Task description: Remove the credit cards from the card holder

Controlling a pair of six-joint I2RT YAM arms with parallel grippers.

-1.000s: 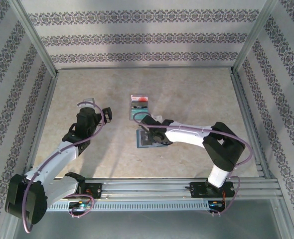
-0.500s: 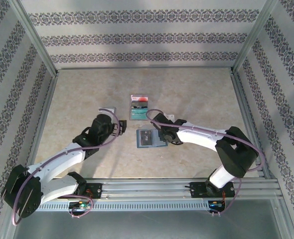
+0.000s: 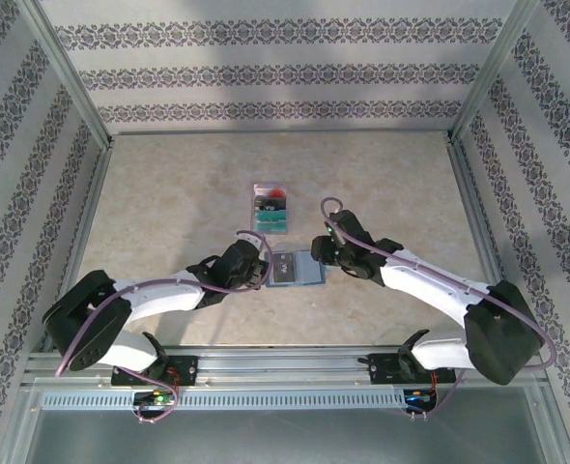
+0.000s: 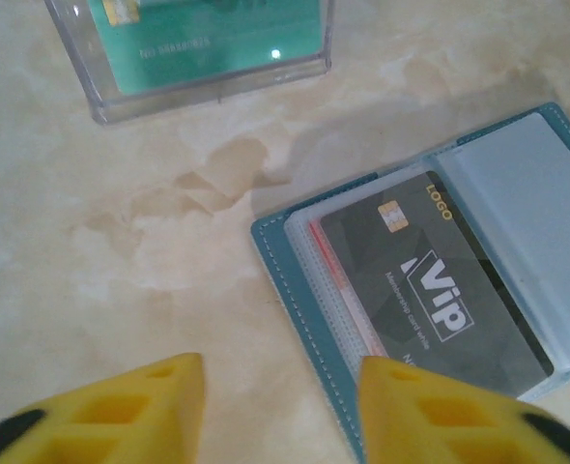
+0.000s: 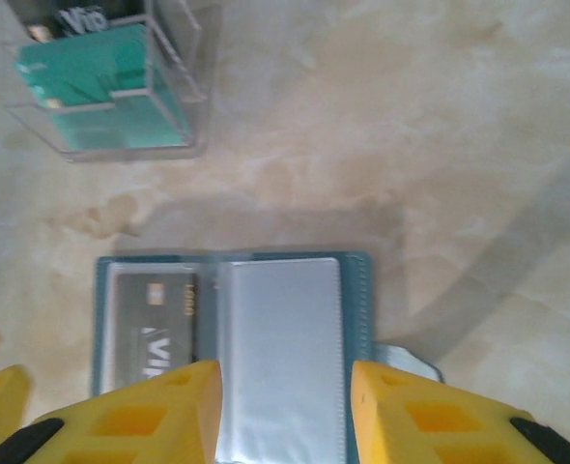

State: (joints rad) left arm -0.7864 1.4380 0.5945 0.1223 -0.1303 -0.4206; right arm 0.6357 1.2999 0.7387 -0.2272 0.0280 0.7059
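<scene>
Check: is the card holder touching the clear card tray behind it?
Apart. The left wrist view shows a strip of bare table between the card holder and the near wall of the clear tray.

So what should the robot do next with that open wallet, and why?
Probably ease the left gripper forward onto the dark VIP card: the card holder lies open, that card lies face up inside it, and the open jaws hang just short of it. The right gripper hangs over its other half.
</scene>
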